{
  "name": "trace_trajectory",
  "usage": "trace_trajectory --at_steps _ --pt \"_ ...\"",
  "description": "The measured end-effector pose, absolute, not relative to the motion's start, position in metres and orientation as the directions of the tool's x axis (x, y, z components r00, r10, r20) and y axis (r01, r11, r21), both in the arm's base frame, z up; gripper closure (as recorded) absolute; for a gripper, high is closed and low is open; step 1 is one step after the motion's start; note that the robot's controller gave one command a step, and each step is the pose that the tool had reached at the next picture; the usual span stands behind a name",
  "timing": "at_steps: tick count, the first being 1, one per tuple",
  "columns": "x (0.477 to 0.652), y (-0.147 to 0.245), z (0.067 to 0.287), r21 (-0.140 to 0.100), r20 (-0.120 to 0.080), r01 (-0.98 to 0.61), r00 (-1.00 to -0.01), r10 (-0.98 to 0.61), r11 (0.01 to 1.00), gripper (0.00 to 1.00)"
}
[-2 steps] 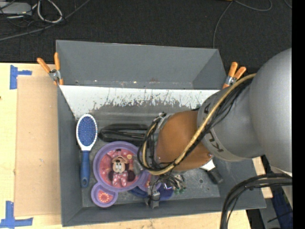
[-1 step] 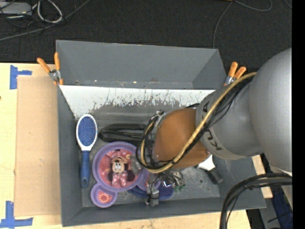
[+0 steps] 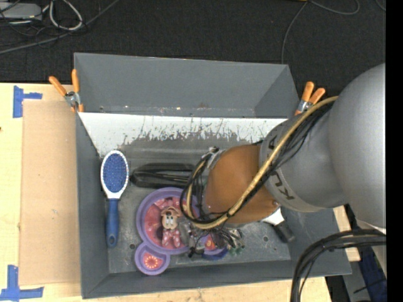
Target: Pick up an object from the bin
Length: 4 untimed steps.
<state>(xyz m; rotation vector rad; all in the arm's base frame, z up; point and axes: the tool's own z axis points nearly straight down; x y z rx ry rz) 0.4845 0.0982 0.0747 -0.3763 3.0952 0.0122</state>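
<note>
My gripper (image 3: 218, 238) sits low near the bin's front wall, mostly hidden under the arm's orange cover and cables. It is just right of a purple round plate (image 3: 151, 214) that bears a pink and red mouse figure (image 3: 169, 226). A small purple piece (image 3: 215, 251) lies directly beneath the gripper. A small purple disc (image 3: 151, 260) lies at the plate's front left. Whether anything is held cannot be seen.
A blue hairbrush (image 3: 114, 187) lies along the left wall. A black elongated thing (image 3: 160, 176) lies behind the plate. A white scrap (image 3: 274, 218) and a small black piece (image 3: 283, 232) lie at the right. The arm covers the bin's right half.
</note>
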Motion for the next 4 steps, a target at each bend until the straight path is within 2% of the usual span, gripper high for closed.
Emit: trace_trajectory --at_steps 1,2,4 --pt "0.485 0.098 0.075 0.005 -0.024 -0.239 -0.971 -0.239 0.971 1.00" --pt "0.484 0.098 0.087 0.005 -0.022 -0.238 -0.971 -0.238 0.971 1.00" --pt "0.483 0.098 0.152 0.005 -0.019 -0.236 -0.972 -0.236 0.972 1.00"
